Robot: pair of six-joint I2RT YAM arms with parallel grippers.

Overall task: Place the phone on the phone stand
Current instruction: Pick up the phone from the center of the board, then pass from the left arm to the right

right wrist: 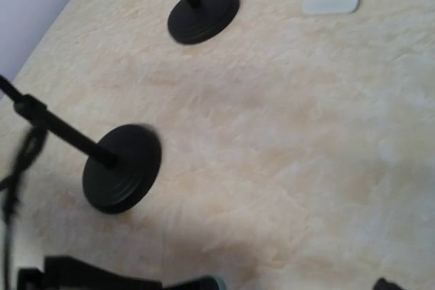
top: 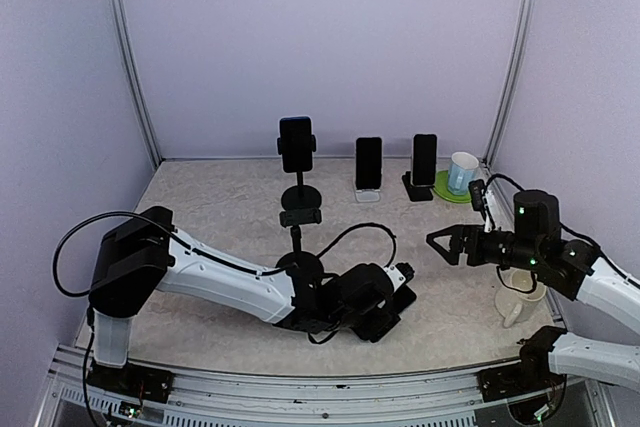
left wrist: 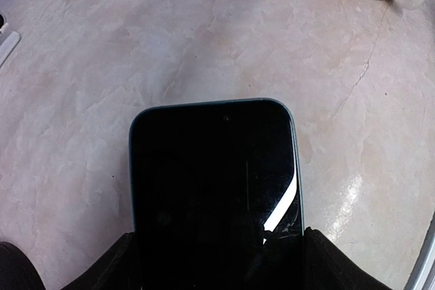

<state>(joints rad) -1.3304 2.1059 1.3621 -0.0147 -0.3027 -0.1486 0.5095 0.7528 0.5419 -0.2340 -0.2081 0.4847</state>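
Between the fingers (left wrist: pixel 112 266) of your left gripper (top: pixel 385 299), low over the near middle of the table (top: pixel 210 207), the phone (left wrist: pixel 214 188) is lying screen up. You are clamping it by its near end, one dark finger pressing each long edge. Most of its body is reaching out past the jaws. Whether the far end is touching the tabletop cannot be told.

You are dealing with a stiff, flat slab. The dark glass is throwing back a bright streak of light, so it is probably slick and breakable, and fairly heavy for its thickness. Because you are holding one end, the free length is likely levering against the pads and could pivot or slide when you are tilting it upright. The rimmed edges are giving you the safest purchase. Staying off the glass is the better choice, as is leaving the middle free for the clamp.

Just left of that gripper the empty phone stand (top: pixel 300 218) is waiting: a small clamp on a thin pole over a round base. It is looking easy to topple.

Farther back a second stand (top: pixel 296 144) is carrying a phone. Off to the right your right gripper (top: pixel 445 244) is hanging with its jaws spread wide and gripping nothing, with a white mug (top: pixel 520 302) sitting nearer, at the right edge.
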